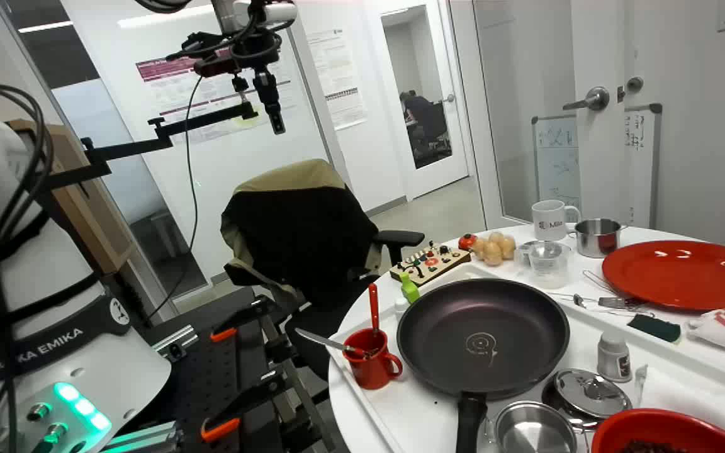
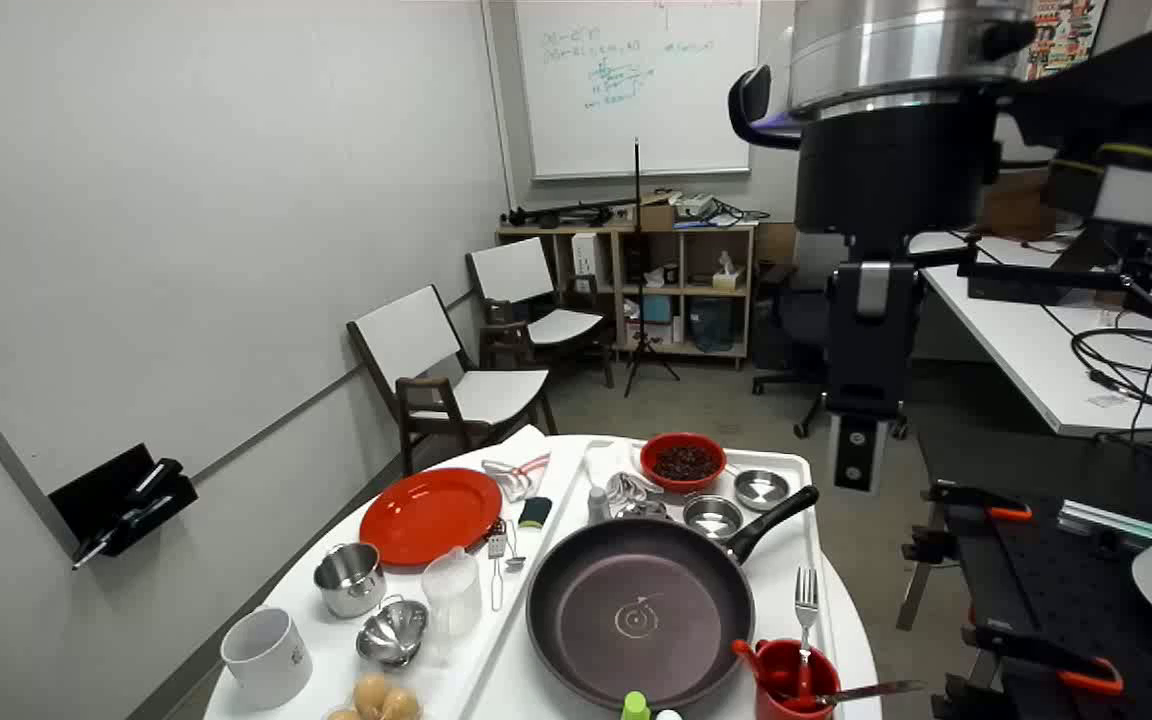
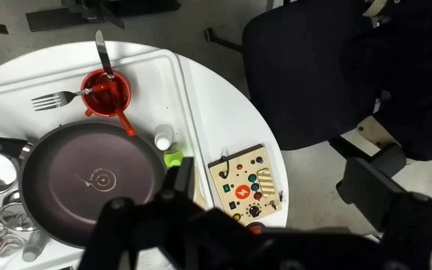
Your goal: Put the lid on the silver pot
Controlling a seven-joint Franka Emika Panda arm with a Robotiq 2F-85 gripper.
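Two fingers (image 3: 373, 195) standing spread: my gripper (image 3: 274, 174) is hanging released, well away from the lid (image 1: 589, 393), which is sitting just beside the silver pot (image 1: 535, 431), near the black pan (image 1: 482, 327); its underside isn't showing clearly.

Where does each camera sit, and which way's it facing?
In an exterior view: camera near the red bowl, facing across the frying pan to a chair; arm base and gripper show.
In an exterior view: camera near the white mug, facing across to a whiteboard; wrist and gripper show.
Wrist view: camera on the wrist, facing down at the table and floor; spread gripper fingers show.
Both exterior views share the frying pan, red bowl and gripper.
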